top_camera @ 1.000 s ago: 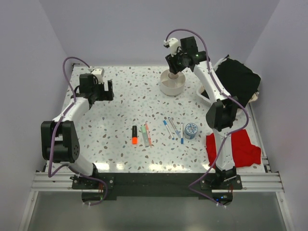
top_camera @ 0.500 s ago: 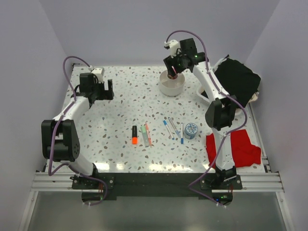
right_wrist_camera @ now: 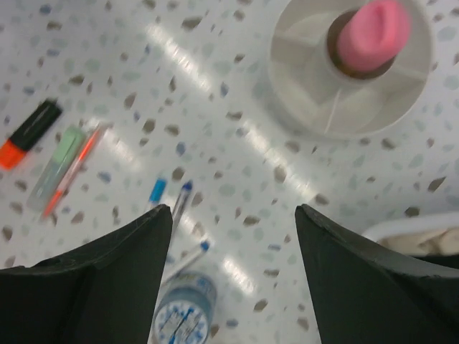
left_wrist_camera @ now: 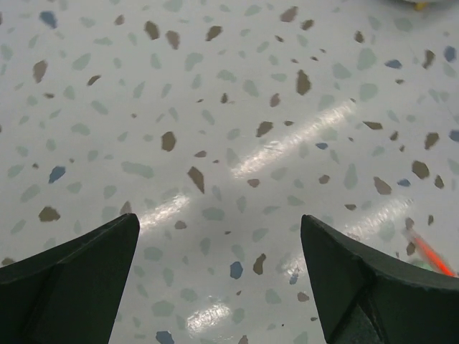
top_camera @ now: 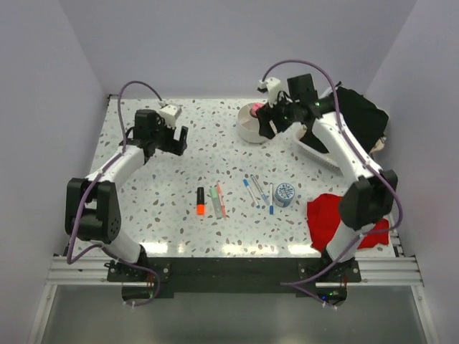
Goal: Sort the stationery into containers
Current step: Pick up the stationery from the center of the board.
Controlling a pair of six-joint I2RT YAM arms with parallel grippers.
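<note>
Surface: glossy white speckled surface point(left_wrist_camera: 237, 86), flecked with brown, grey-green and blue, streaked with glare.
Left gripper: left gripper point(left_wrist_camera: 219, 218) has dark matte wedge-shaped fingers spread wide, nothing between them, only bare flecked surface below.
Right gripper: right gripper point(right_wrist_camera: 233, 211) has the same dark fingers, spread apart and holding nothing.
Bowl: round white shallow bowl point(right_wrist_camera: 294, 93) of smooth plastic, split by thin inner walls, lies just beside the right gripper, ahead of its fingertips in the wrist view.
Stick: pink-capped stubby stick point(right_wrist_camera: 373, 32) stands upright near the bowl's middle; which compartment cannot be told.
Highlighter: chunky orange-and-black highlighter point(right_wrist_camera: 29, 132) lies flat, well to the left of the right gripper.
Thin pens: thin pale-green pen point(right_wrist_camera: 56, 166) and thin pink pen point(right_wrist_camera: 75, 168) lie side by side, between the highlighter and the right gripper.
Slim pens: slim blue-and-white pens point(right_wrist_camera: 171, 195) lie by the right gripper's left fingertip.
Disc: round blue-and-white patterned disc point(right_wrist_camera: 183, 312) sits below the right gripper, between its fingers in the wrist view; its print is too blurred to read.
</note>
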